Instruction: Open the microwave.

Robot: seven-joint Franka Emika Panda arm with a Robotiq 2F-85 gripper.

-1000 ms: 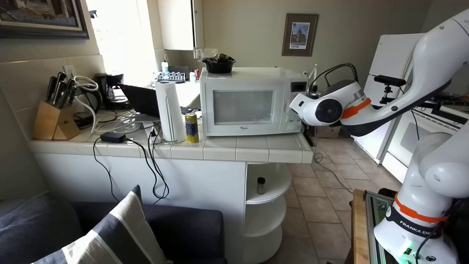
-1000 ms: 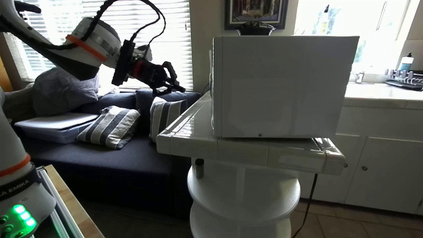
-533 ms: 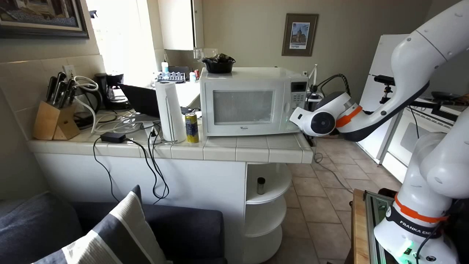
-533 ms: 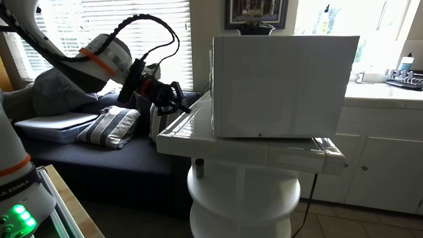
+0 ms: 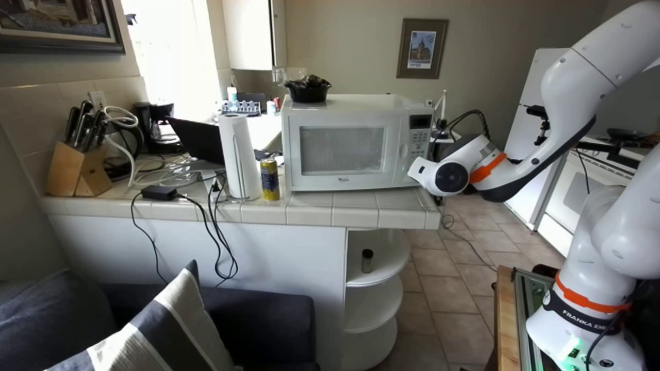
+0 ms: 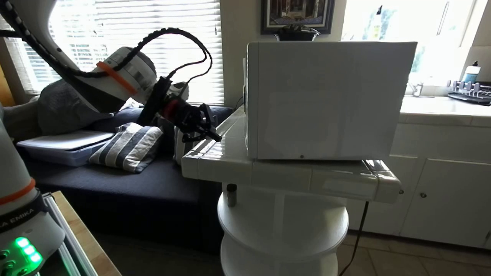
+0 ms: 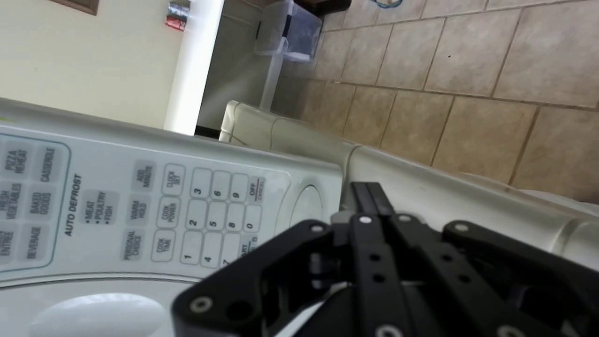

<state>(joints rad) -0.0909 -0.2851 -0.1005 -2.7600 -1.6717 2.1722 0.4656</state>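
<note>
1. microwave [image 5: 356,141] is standing at the end of the tiled surface [image 5: 356,200], its door [image 5: 340,150] sitting closed.
2. pincer [image 7: 366,192] is bringing its fingers [image 7: 358,196] flush together, leaving no gap and holding nothing.
3. in an exterior view, the pincer is slanting downward before the microwave's front, its tips hanging apart from it.
4. in the wrist view, the tips are showing just beside the oval button [image 7: 306,206] on the control panel [image 7: 220,201].
5. black container [image 5: 308,94] is resting on top of the microwave.
6. paper-towel roll [image 5: 245,154] is standing upright nearby, a yellow-and-blue can [image 5: 269,179] standing between it and the microwave.
7. dark-capped jar [image 5: 366,262] is sitting on a rounded shelf [image 5: 386,260] below.
</note>
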